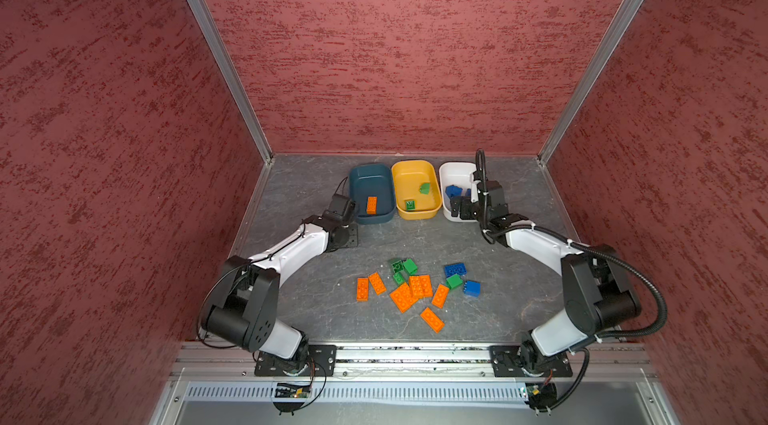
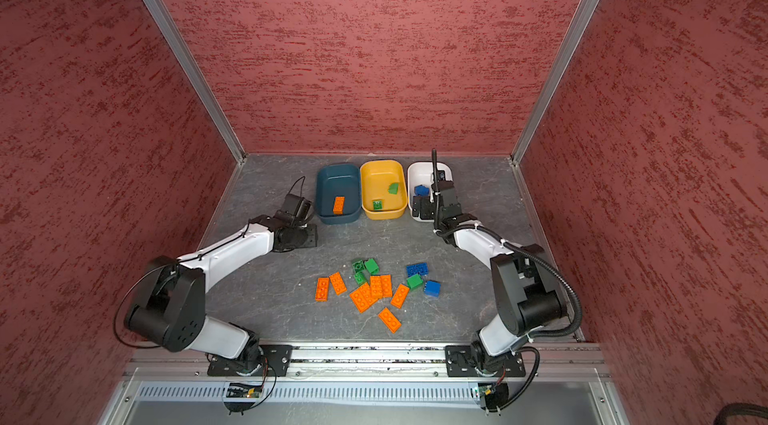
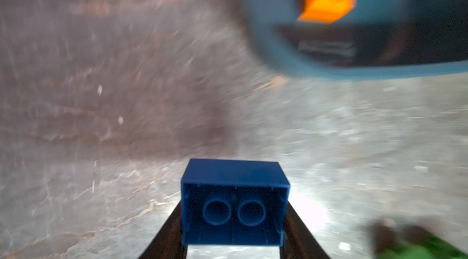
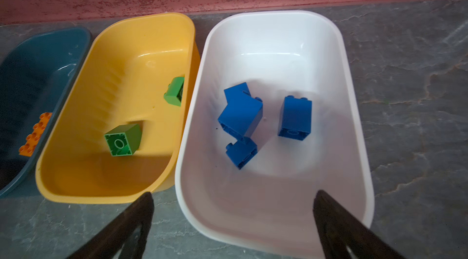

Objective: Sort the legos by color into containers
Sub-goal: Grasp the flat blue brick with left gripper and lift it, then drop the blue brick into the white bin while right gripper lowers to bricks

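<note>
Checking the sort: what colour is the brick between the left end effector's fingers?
A blue brick; clearest in the left wrist view.

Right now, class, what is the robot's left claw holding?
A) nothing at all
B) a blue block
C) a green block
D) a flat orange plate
B: the left wrist view shows the left claw closed on a blue block, whose hollow underside faces the camera.

left arm [image 1: 291, 252]: elbow bent, forearm reaching forward | left gripper [image 3: 234, 219]: fingers clamped on a blue brick [image 3: 234, 174] | right arm [image 1: 536, 242]: elbow bent, reaching forward | right gripper [image 4: 234, 194]: jaws spread wide, holding nothing
</note>
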Controlling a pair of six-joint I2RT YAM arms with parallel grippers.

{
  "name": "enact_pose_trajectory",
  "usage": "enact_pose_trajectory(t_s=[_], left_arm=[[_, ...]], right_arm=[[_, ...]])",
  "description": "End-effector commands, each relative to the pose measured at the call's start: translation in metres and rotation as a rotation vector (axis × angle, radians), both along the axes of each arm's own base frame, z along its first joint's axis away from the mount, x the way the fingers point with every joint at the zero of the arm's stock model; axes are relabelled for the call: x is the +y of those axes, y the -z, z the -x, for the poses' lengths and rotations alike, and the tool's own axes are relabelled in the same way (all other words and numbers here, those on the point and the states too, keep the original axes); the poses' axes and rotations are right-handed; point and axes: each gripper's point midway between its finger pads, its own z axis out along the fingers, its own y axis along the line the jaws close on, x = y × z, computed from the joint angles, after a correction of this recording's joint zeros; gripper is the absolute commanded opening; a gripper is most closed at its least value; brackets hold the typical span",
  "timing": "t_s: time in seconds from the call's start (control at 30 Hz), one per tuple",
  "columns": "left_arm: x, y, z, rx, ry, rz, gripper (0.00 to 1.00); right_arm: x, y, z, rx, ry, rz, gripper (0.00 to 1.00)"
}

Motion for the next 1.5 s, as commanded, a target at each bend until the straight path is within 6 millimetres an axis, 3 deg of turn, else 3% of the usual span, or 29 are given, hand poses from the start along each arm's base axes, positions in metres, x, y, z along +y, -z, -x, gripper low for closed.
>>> enact_pose_trajectory(t_s=[0.0, 0.17, 0.33, 0.57, 0.7, 0.83, 0.93, 1.2, 1.47], left_arm=[[-0.044, -0.051, -0.039, -0.183, 0.038, 0.127, 0.41], [-0.121, -0.076, -0.084, -0.241, 0.162, 0.248, 0.41], [-0.203, -0.074, -0.116, -0.216, 0.307, 0.34, 0.41], [-0.308, -0.074, -0.124, -0.16, 0.482, 0.605, 0.42], [-0.34, -0.061, -0.124, -0.128, 0.517, 0.621, 0.45], [-0.35, -0.05, -0.125, -0.067, 0.508, 0.582, 0.8], [-0.344, -0.057, -0.125, -0.07, 0.489, 0.556, 1.0], [-0.316, -0.101, -0.114, -0.128, 0.45, 0.578, 0.99], [-0.258, -0.099, -0.114, -0.161, 0.281, 0.592, 0.99]], right_arm=[[0.006, -0.031, -0.001, -0.114, -0.013, -0.068, 0.99], [-0.011, -0.032, 0.007, -0.139, 0.093, -0.103, 0.99], [-0.036, -0.03, 0.025, -0.104, 0.206, -0.08, 0.99], [-0.08, -0.014, 0.062, -0.017, 0.356, -0.069, 0.99], [-0.08, -0.007, 0.073, 0.016, 0.329, -0.06, 0.99], [-0.061, 0.004, 0.084, 0.093, 0.223, -0.096, 0.99], [-0.034, 0.016, 0.099, 0.183, 0.086, -0.171, 0.99], [0.015, 0.049, 0.144, 0.377, -0.141, -0.194, 0.96], [0.037, 0.081, 0.172, 0.521, -0.187, -0.056, 0.93]])
